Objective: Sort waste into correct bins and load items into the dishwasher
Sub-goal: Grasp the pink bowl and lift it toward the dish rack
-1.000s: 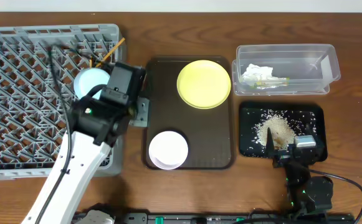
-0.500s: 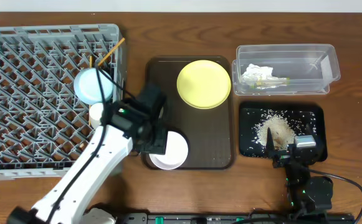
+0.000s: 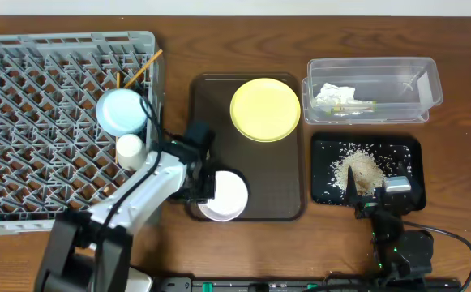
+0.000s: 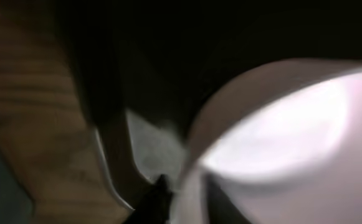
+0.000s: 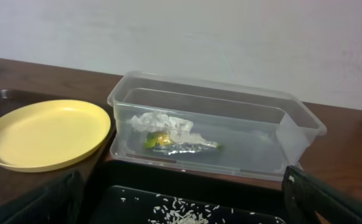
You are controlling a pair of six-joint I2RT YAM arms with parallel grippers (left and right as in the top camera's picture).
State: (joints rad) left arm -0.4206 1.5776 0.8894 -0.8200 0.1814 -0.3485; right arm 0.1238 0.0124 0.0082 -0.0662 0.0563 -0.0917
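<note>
My left gripper (image 3: 205, 188) is shut on the left rim of the white bowl (image 3: 225, 195), which sits on the dark brown tray (image 3: 276, 178). The blurred left wrist view shows the bowl's rim (image 4: 280, 124) pinched between two dark fingers (image 4: 161, 194). The yellow plate (image 3: 265, 109) lies at the tray's far end. In the grey rack (image 3: 40, 97) are the light blue bowl (image 3: 122, 111), the small white cup (image 3: 129, 150) and the chopsticks (image 3: 142, 69). My right gripper (image 3: 374, 185) stands open over the black tray (image 3: 409, 150), which holds rice scraps (image 3: 363, 169).
The clear tub (image 3: 405, 81) at the back right holds a crumpled tissue (image 3: 334, 95) and the snack wrapper (image 5: 181, 144). The yellow plate (image 5: 43, 134) shows to the left in the right wrist view. A black strip runs along the table's front edge.
The left arm swung from the rack's right edge down to the white bowl, and its jaws closed on the bowl's rim. The right arm has not moved.
</note>
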